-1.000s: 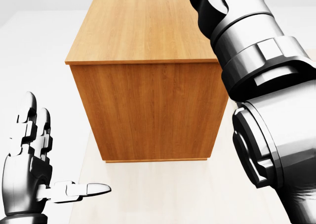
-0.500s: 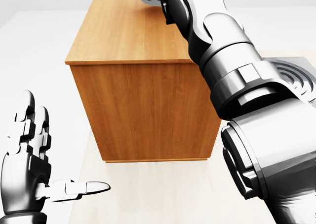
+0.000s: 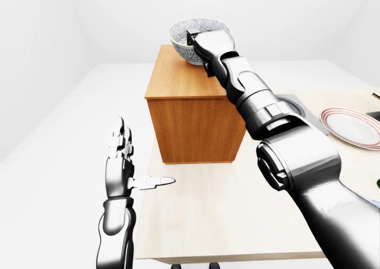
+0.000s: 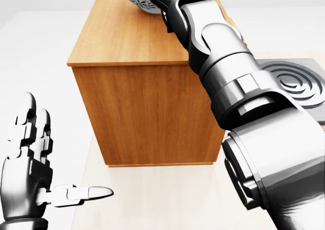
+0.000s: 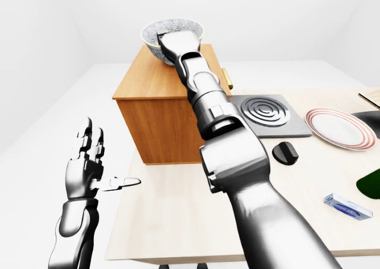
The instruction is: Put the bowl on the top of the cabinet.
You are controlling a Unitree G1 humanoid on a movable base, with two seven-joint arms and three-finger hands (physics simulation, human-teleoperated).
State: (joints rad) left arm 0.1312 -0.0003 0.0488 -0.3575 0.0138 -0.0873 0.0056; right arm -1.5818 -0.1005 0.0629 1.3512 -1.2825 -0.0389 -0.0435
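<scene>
one patterned grey bowl (image 3: 191,38) sits high over the far end of the single wooden cabinet (image 3: 196,116) in the left-eye view, gripped at its near rim by the robot's right hand (image 3: 205,42), whose arm stretches up from the lower right of the picture; whether the bowl's base touches the cabinet top or hangs just above it cannot be told, and nothing can be made out inside the bowl. the fingers themselves are mostly hidden behind the wrist, so the hold is read from the hand pressed against the rim. the left hand (image 3: 123,162) stands well apart at the lower left, palm upright, fingers close together and thumb pointing toward the cabinet, holding nothing. the cabinet rests on one pale table (image 5: 178,215). to the cabinet's right in the right-eye view lie one grey hotplate (image 5: 265,112) with ringed coils, one red-rimmed plate (image 5: 339,128) with nothing on it, one small black object (image 5: 285,152) and one clear blue-tinted block (image 5: 344,205), each apart from the others. a dark green shape at the right edge is cut off by the frame.
</scene>
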